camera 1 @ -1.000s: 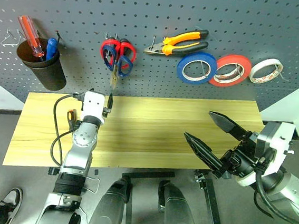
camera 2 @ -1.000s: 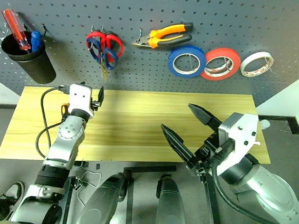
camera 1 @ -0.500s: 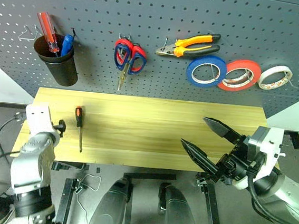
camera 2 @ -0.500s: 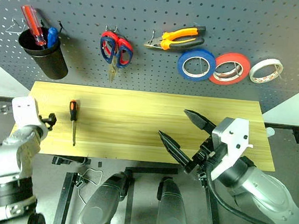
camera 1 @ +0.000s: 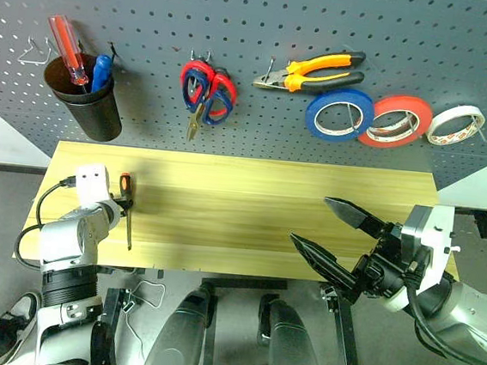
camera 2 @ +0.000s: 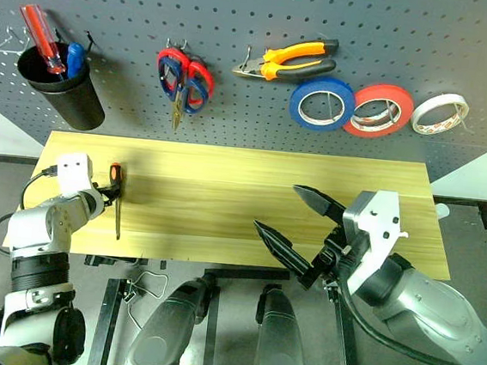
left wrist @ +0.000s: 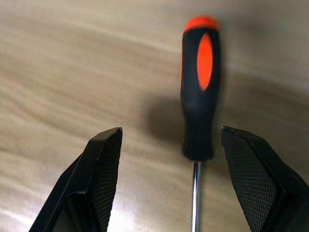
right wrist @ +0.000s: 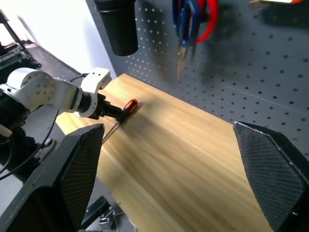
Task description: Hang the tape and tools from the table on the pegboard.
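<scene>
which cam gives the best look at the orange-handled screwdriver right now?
Left wrist view: the screwdriver lies close up on the table between the open left gripper's fingers. The eye views show it small beside that gripper; the right wrist view shows it far off.

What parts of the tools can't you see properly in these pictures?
- Screwdriver tip: cut off by the left wrist view's edge.
- Screwdriver handle in the head views: partly covered by the left gripper.
- Red and blue screwdrivers' shafts: hidden inside the black cup.
- Dark-handled scissors: overlapped by the red-handled scissors.
</scene>
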Controlling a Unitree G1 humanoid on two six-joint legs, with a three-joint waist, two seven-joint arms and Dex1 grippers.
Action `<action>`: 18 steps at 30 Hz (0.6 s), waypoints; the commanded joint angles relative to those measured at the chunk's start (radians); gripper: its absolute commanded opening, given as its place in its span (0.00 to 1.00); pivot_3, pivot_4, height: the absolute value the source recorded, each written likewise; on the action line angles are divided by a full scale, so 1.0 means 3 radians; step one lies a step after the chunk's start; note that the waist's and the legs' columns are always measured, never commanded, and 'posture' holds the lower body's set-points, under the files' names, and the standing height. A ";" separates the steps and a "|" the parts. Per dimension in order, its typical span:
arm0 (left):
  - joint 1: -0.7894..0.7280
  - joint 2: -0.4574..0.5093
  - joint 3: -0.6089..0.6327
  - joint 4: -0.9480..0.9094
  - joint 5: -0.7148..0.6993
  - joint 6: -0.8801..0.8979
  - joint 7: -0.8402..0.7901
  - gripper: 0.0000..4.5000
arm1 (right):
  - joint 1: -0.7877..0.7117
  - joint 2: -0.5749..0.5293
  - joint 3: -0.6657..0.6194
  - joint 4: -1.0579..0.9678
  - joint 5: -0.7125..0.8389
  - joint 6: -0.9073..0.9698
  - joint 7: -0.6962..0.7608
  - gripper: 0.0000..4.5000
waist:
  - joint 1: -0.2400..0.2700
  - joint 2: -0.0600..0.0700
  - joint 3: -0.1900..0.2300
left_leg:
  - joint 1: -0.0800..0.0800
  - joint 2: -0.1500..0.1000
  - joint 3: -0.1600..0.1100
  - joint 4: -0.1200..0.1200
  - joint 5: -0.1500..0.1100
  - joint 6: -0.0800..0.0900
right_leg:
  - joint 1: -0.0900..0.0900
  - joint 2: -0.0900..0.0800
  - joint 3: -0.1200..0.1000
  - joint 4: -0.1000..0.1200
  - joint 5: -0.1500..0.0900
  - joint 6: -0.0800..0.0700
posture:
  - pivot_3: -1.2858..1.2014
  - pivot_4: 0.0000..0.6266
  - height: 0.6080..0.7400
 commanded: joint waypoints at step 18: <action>-0.0147 -0.0034 -0.0119 0.0279 -0.0071 -0.0285 0.0002 0.75 | 0.0100 -0.0270 -0.0247 -0.0171 0.0412 0.0021 -0.0134 1.00 | -0.0016 0.0000 0.0096 | -0.0004 0.0000 0.0001 -0.0002 -0.0001 0.0001 | -0.0002 -0.0002 0.0001 -0.0005 -0.0001 0.0001 | 0.50 0.70 0.78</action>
